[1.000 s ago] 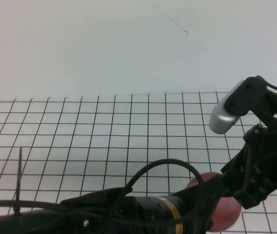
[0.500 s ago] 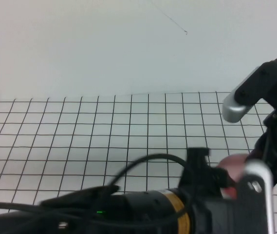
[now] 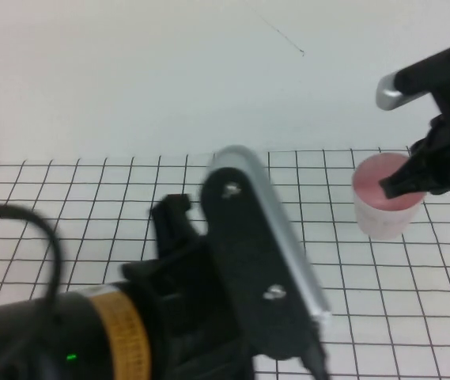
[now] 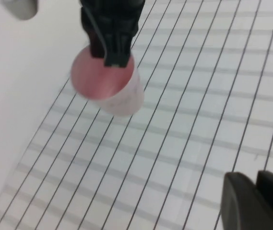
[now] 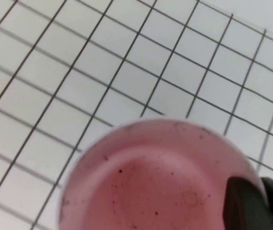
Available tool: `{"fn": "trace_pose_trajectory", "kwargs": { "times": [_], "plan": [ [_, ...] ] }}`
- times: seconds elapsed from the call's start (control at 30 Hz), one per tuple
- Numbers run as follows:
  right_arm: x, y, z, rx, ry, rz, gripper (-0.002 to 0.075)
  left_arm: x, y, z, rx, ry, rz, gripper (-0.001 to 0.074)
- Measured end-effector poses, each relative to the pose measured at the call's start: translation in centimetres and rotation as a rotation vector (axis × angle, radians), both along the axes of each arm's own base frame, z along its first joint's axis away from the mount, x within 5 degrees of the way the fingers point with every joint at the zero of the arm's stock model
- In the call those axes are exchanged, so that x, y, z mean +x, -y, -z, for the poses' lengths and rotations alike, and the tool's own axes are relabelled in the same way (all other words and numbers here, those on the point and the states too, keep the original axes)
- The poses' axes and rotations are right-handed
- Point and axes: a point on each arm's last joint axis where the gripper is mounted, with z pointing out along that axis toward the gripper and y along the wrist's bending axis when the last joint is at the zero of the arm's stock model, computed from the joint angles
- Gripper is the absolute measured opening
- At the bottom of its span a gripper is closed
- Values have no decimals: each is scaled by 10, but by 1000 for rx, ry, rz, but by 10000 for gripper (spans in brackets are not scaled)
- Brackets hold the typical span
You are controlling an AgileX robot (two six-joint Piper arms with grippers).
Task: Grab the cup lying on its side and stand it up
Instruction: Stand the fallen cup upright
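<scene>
The pale pink-white cup (image 3: 383,207) is upright, mouth up, at the far right of the grid mat. My right gripper (image 3: 405,184) is shut on its rim, one finger inside and one outside. In the right wrist view the pink inside of the cup (image 5: 146,187) fills the lower middle of the frame and the fingertips (image 5: 244,201) pinch the rim. The left wrist view shows the cup (image 4: 111,86) with the right gripper (image 4: 111,45) on it. My left gripper (image 4: 257,201) is shut and empty, well away from the cup; its arm (image 3: 232,269) fills the near left of the high view.
The white mat with a black grid (image 3: 130,206) covers the table. A plain pale wall (image 3: 169,71) rises behind it. The left arm's body blocks the near part of the mat in the high view.
My right gripper has carried the cup away from the near right to the far right and turned it mouth up. My left arm has swung across the near foreground.
</scene>
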Motion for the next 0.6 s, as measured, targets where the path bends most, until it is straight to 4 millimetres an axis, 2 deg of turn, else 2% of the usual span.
{"fn": "trace_pose_trajectory", "kwargs": {
  "times": [0.17,0.33,0.47,0.6],
  "plan": [
    [30,-17,50,15,-50,-5,4,-1,-23,3,33,-70,-143,1],
    [42,-27,92,74,-163,53,4,-4,-39,22,-49,-131,-239,1],
    [45,-31,103,110,-195,72,4,-3,-55,47,-84,-141,-355,1],
    [45,-31,103,111,-193,71,4,-4,-68,67,-114,-138,-425,1]
  ]
}}
